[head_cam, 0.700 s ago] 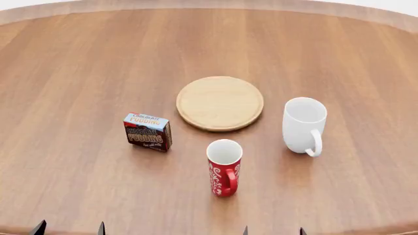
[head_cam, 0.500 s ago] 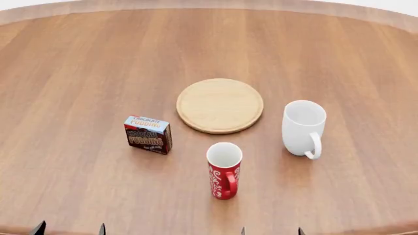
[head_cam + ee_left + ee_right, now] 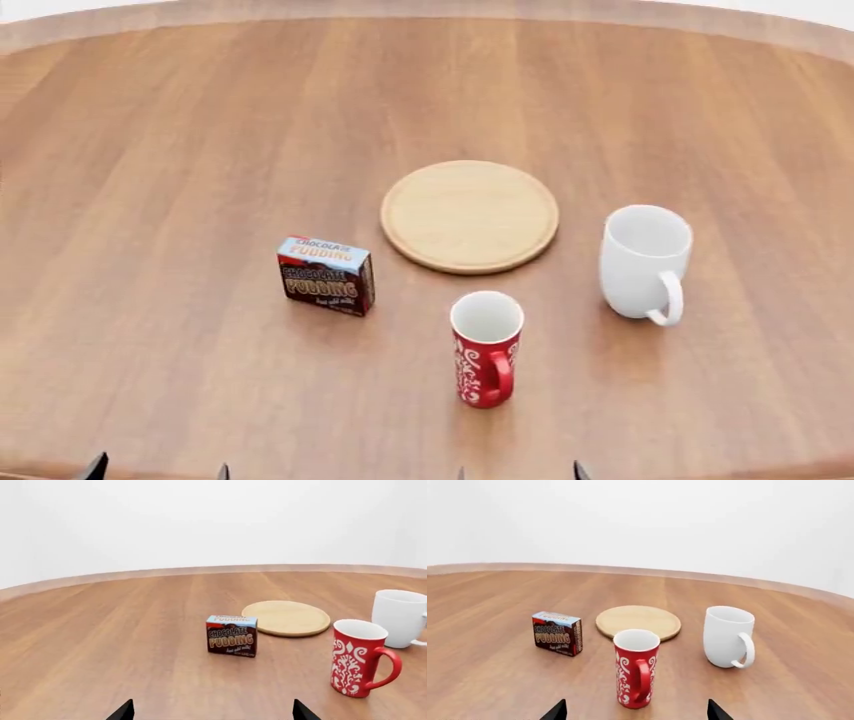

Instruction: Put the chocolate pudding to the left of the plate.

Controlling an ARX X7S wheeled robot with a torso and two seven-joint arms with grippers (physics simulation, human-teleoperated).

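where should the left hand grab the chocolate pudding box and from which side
Probably from above, closing across the thin front-to-back faces of the chocolate pudding. It stands upright on the table, apart from the plate and red mug, so both faces are free.

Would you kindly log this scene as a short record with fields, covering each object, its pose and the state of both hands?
surface: wooden table
pudding: box upright, front-left of the plate, apart from it
plate: flat, bare, near table centre
red mug: upright, in front of the plate, handle toward the robot
white mug: upright, right of the plate, handle toward the robot
left hand: only fingertips show, open, holding nothing
right hand: only fingertips show, open, holding nothing
task status: pudding not yet grasped
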